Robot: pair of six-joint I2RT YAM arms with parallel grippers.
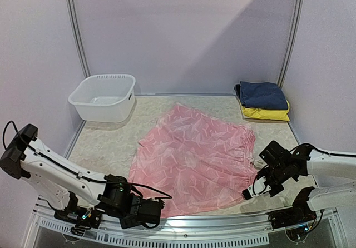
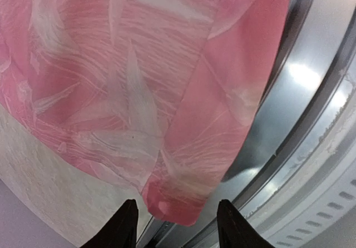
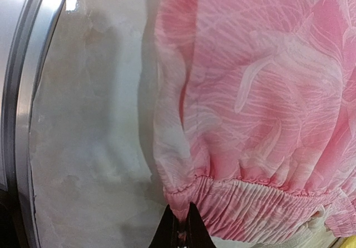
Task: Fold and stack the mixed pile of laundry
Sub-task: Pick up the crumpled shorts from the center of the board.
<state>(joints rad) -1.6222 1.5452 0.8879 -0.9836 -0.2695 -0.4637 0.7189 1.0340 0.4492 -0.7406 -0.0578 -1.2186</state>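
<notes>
Mid-tabletop (image 1: pixel 105 145): pink garment (image 1: pixel 192 159) spread flat, its hem reaching the near edge. The right end effector (image 3: pixel 181 228) is pinched closed on the elastic waistband, right side. The left end effector (image 2: pixel 177 206) is wide, its fingers (image 2: pixel 127 226) straddling the near-left hem corner without gripping. Far-right corner: navy garment (image 1: pixel 262 95) folded on the yellow garment (image 1: pixel 267 113). Far-left corner: basket (image 1: pixel 105 108).

Left arm (image 1: pixel 55 169) stretched low, jaws apart; right arm (image 1: pixel 334 162) bent, jaws pinched closed.
</notes>
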